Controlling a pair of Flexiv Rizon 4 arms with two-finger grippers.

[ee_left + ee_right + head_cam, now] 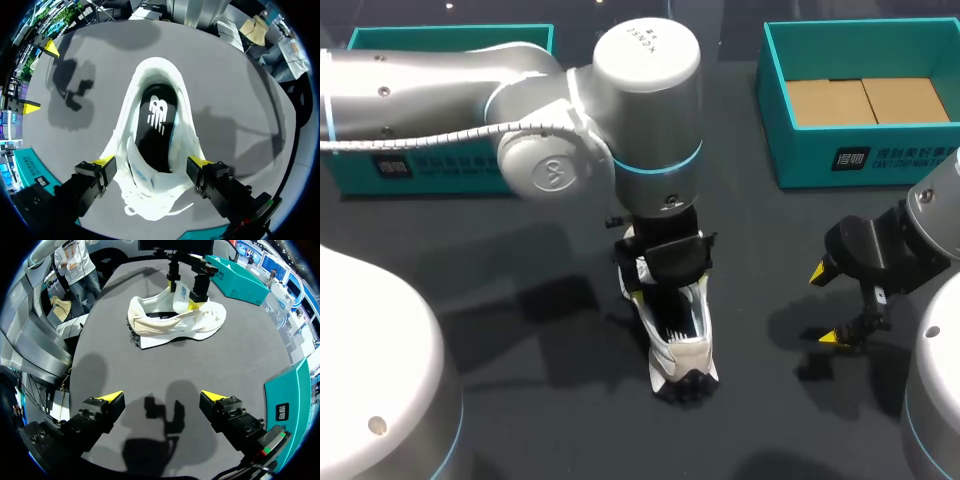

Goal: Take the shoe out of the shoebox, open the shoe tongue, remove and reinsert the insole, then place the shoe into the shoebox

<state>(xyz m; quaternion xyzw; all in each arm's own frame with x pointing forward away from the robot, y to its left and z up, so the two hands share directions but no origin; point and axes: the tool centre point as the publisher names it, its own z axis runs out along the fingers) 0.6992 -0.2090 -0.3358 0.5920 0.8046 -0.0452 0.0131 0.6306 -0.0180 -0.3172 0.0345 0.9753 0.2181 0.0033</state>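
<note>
Starting closest to you, the white shoe [682, 350] stands upright on its sole on the dark table [520, 300]. It's out of the box, heel toward you, toe pointing away. Look down from the left wrist and you've got the black insole [157, 117] lying inside, with the shoe's opening wide.

Your left gripper [152, 161] hangs right over the laced front of the shoe. Its fingers are spread, one yellow tip on each side. From the right wrist view you can see the tongue standing up between them. The left arm [620, 110] comes in from the left side and reaches to the middle of the table.

Over on the right, well apart from the shoe, your right gripper [161, 397] hovers above bare table. Its fingers are spread wide with nothing between them, and its shadow lies on the table just ahead of it.

Now to the far edge. At the far right sits the teal shoebox [860, 160], open at the top, with brown cardboard [865, 100] lying flat in its bottom. At the far left there's a second teal box [420, 175], partly hidden behind the left arm.
</note>
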